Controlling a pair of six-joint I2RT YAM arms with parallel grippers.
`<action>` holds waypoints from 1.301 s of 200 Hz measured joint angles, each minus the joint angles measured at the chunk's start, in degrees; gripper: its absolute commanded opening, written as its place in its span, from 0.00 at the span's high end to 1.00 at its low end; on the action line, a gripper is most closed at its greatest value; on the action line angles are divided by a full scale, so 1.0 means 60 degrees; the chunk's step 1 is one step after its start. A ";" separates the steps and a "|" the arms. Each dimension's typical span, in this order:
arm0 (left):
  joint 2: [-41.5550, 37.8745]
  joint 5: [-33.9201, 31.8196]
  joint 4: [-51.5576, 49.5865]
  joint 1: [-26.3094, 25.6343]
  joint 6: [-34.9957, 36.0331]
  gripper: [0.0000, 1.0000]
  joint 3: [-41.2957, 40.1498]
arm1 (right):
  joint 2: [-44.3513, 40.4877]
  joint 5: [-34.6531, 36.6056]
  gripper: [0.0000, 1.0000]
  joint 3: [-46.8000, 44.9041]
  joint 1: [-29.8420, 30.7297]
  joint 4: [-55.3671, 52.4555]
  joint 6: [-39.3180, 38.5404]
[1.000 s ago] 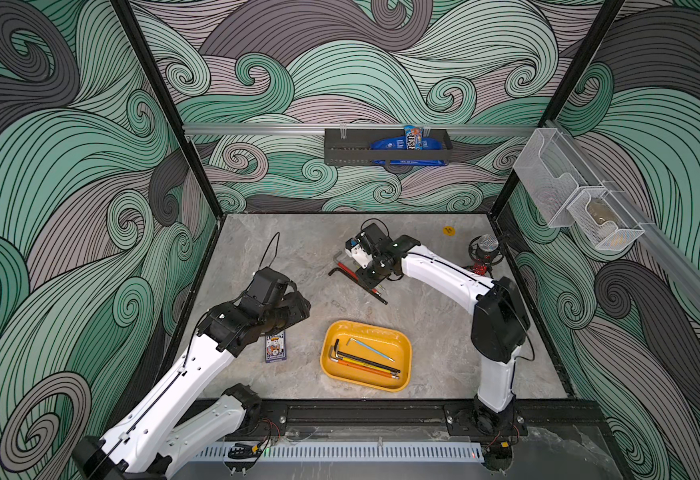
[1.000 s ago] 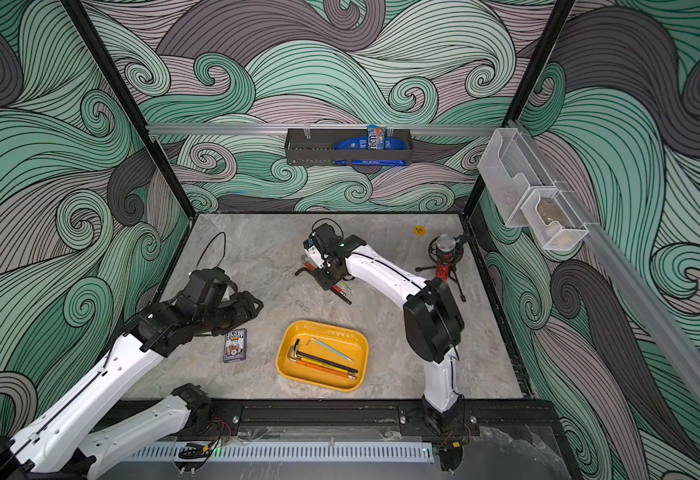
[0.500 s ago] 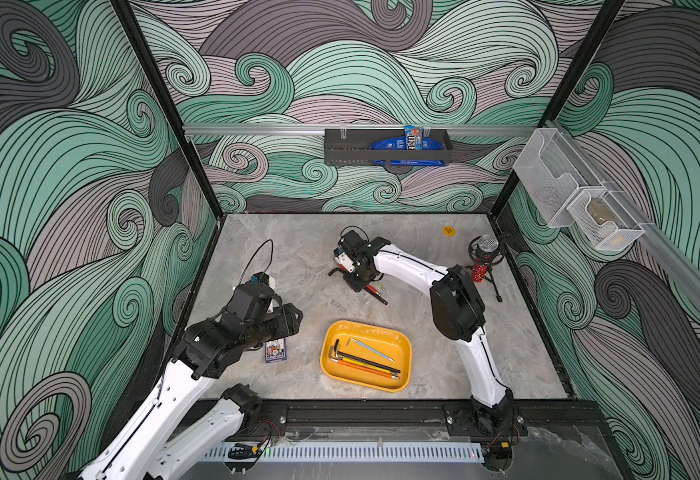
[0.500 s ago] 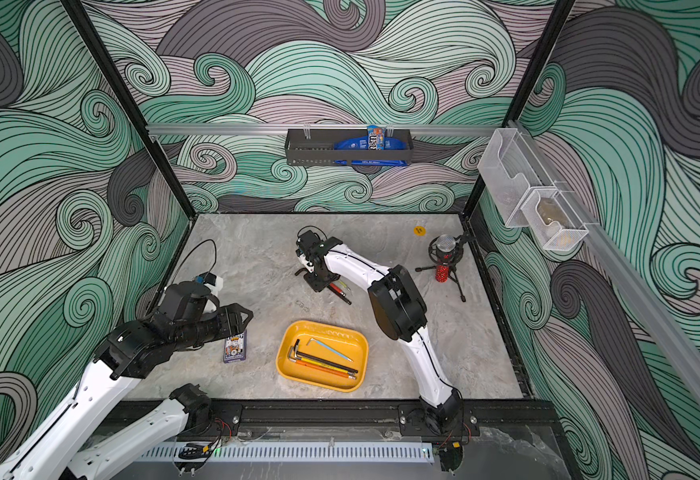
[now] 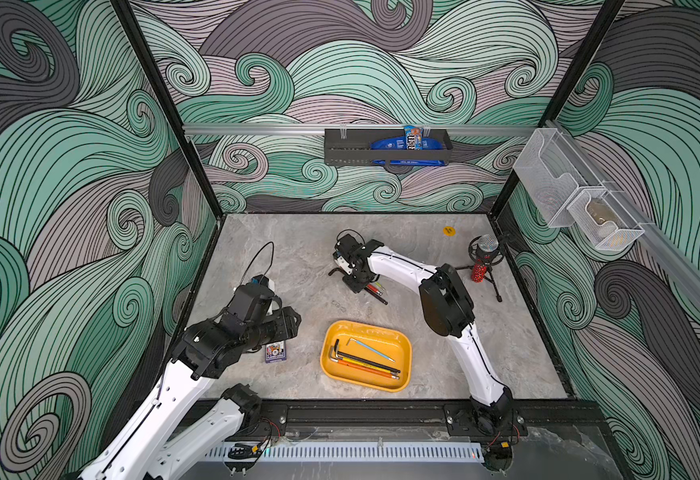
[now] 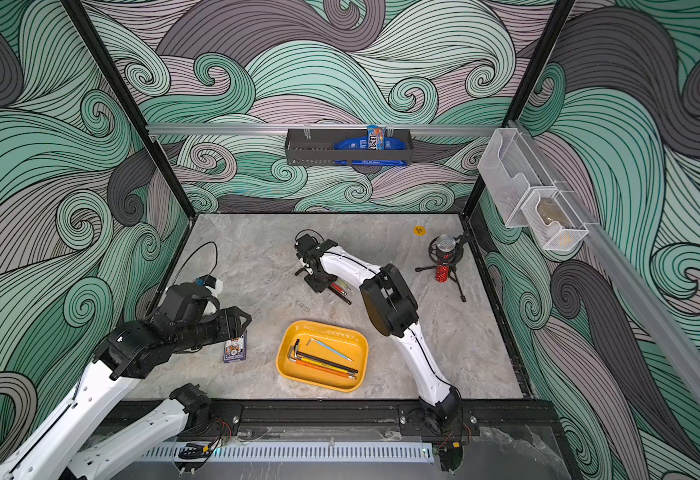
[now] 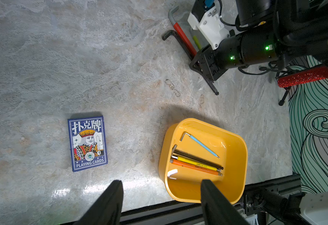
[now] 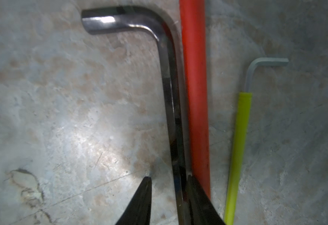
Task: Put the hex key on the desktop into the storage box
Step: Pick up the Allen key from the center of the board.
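Three hex keys lie side by side on the grey desktop (image 5: 281, 249): a black one (image 8: 167, 78), a red-sleeved one (image 8: 195, 97) and a yellow-green one (image 8: 241, 136). My right gripper (image 8: 169, 177) is down over them, open. Its jaws straddle the black key's long arm: one finger touches it, the other stands clear. In both top views this gripper (image 5: 354, 284) (image 6: 317, 284) is at mid-desk. The yellow storage box (image 5: 364, 326) (image 7: 243, 155) near the front holds several hex keys. My left gripper (image 7: 162, 182) (image 5: 294, 322) hovers open and empty, left of the box.
A blue pack of playing cards (image 5: 274, 353) (image 7: 87, 143) lies left of the box. A red microphone on a tripod (image 5: 483, 257) stands at the right. A black wall basket (image 5: 385, 147) hangs at the back, white mesh bins (image 5: 576, 195) on the right wall.
My right gripper has shifted left and come down onto the hex keys, its jaws narrower. My left arm has drawn back toward the front left.
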 measured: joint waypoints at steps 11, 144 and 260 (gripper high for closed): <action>0.0073 0.0000 -0.0004 0.0000 0.0029 0.34 0.0000 | 0.0015 0.0015 0.66 0.0011 -0.0004 0.0000 -0.0004; 0.0590 -0.0004 -0.0007 0.0000 0.0310 0.34 0.0149 | 0.0200 0.0055 1.00 0.0120 0.0000 0.0146 -0.0652; 0.0583 -0.0138 0.0029 0.0000 0.0291 0.34 0.0248 | 0.0259 0.0029 1.00 0.0659 0.0200 -0.0080 -0.0597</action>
